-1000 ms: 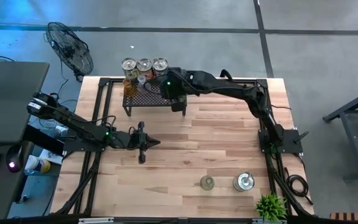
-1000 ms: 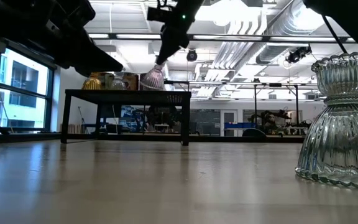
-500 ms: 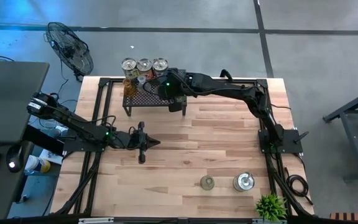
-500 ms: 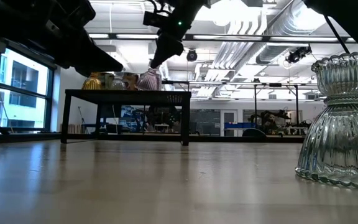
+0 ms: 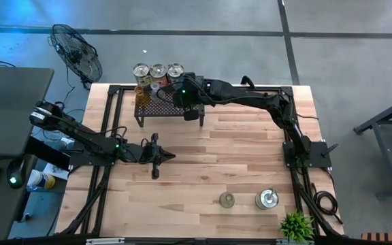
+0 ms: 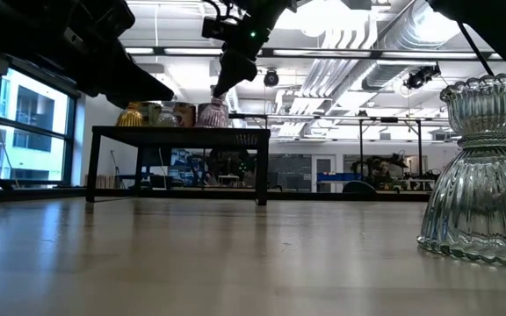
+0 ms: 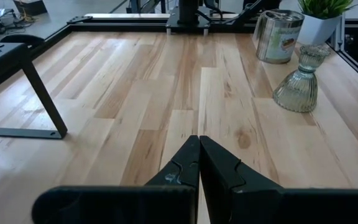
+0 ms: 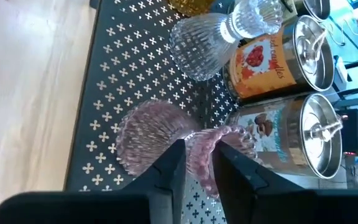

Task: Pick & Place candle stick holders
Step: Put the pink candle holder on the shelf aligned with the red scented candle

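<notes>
The pink ribbed glass holder point(image 8: 145, 134) stands on the black perforated rack point(image 8: 123, 56) at the table's far side. It also shows in the low view point(image 6: 210, 114). My right gripper point(image 8: 196, 146) is part open around it from above point(image 6: 218, 92). A clear glass holder point(image 8: 213, 40) and an amber one point(image 8: 194, 6) stand on the rack beside it. Silver tins point(image 5: 158, 71) line the rack's far edge. Another clear holder point(image 5: 227, 200) and a silver tin point(image 5: 267, 199) stand at the near right. My left gripper point(image 5: 156, 156) is shut and empty at mid-left. My right gripper has the pink holder's frilled upper cup point(image 8: 222, 140) between its two parted fingers point(image 8: 174, 163). The fingers come slanting down from above and from the table's right. The holder is nearly upright, and its wide ribbed base point(image 6: 209, 121) is on the rack's top.
A small green plant point(image 5: 296, 224) stands at the near right corner. The rack stands on thin legs point(image 6: 261, 167) with open space beneath. Black frame rails point(image 5: 107, 129) run along the table's left and right edges. The middle of the wooden table point(image 5: 230, 150) is bare.
My right gripper has gone a little toward the table's left with the pink holder. The holder was tilted above the rack and now stands nearly upright on the rack's top.
</notes>
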Robot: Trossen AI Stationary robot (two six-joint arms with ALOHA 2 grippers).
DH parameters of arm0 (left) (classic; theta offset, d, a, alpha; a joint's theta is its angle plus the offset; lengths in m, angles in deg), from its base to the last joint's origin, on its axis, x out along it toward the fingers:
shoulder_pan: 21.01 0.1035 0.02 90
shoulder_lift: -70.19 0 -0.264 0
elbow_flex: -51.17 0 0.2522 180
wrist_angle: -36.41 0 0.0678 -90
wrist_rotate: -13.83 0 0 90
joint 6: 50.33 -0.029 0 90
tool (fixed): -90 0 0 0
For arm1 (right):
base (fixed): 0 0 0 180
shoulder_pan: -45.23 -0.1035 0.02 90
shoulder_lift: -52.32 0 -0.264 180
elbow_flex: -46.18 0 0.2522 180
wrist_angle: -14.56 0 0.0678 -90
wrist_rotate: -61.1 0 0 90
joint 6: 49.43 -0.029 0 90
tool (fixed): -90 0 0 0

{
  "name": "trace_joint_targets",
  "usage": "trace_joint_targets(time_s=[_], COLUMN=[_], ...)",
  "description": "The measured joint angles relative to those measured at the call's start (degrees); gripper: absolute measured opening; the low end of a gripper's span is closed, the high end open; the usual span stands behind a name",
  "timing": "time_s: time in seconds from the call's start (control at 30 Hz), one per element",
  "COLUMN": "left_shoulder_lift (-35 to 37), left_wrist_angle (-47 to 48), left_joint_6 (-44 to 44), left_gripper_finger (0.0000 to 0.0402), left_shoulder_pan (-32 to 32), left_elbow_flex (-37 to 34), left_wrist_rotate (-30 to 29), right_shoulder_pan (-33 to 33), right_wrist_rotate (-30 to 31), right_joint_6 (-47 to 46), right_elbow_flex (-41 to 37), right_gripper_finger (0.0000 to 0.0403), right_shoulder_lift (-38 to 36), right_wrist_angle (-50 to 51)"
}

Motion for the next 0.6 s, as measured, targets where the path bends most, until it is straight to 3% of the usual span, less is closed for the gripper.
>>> trace_joint_targets(time_s=[0.6], left_shoulder_lift=[0.0], left_wrist_angle=[0.0], left_joint_6=[0.0], left_gripper_finger=[0.0003], left_shoulder_pan=[0.0], left_elbow_flex=[0.0], left_wrist_rotate=[0.0], right_shoulder_pan=[1.3], right_wrist_rotate=[-2.0], right_joint_6=[-0.8], right_elbow_flex=[0.0], right_gripper_finger=[0.0071], right_shoulder_lift=[0.0], right_wrist_angle=[-6.0])
